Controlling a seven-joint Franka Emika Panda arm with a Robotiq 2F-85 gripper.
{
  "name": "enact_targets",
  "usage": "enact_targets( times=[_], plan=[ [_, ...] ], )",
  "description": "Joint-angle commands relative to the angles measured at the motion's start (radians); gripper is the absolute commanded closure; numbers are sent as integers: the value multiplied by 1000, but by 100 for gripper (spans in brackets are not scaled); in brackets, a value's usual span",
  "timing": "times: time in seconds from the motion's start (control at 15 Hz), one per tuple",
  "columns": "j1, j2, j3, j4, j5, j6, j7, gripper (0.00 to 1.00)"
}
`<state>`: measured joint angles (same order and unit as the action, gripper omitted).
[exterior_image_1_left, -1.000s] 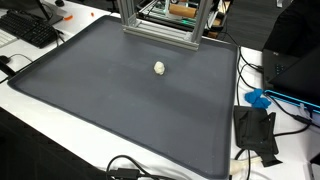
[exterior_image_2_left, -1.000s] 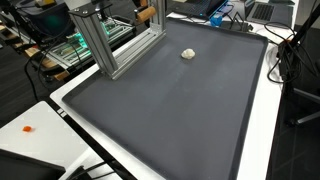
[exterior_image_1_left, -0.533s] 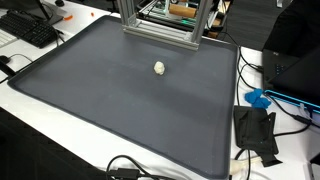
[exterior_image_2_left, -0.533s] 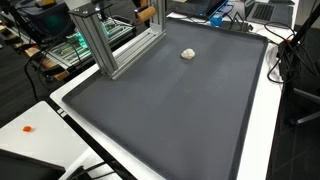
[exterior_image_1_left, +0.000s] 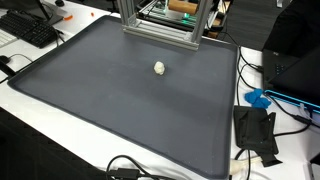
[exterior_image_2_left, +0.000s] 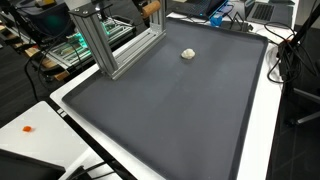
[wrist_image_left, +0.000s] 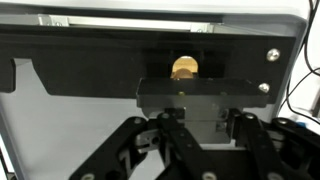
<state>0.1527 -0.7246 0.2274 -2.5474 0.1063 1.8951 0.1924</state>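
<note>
Both exterior views look down steeply from different corners, mid-range, sharing the dark mat (exterior_image_1_left: 120, 100) (exterior_image_2_left: 170, 110) and the metal frame (exterior_image_1_left: 160, 28) (exterior_image_2_left: 105, 45). Wrist view sits right up close behind the pincer (wrist_image_left: 200, 150).

the pale lump (exterior_image_1_left: 159, 68) is too small to identify; the gripper (wrist_image_left: 178, 123) is cropped below.

Robotics lab: aluminium frame (exterior_image_1_left: 160, 28), keyboard (exterior_image_1_left: 30, 30), loose cables (exterior_image_1_left: 135, 168), circuit board (exterior_image_2_left: 65, 48).
</note>
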Motion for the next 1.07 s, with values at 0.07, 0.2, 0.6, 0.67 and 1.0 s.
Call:
enact_targets(
  times=[0.07,0.2,0.6,0.67,1.0],
  plan=[
    [-16,105,19,103,-59,82,-5,78],
    [-17,162,24,125,-85,159,-12,78],
    [2,154,7,101,-69,163,1,53],
    [2,151,7,101,-69,163,1,53],
    [-6,230,22,76,-81,313,10,78]
  ],
)
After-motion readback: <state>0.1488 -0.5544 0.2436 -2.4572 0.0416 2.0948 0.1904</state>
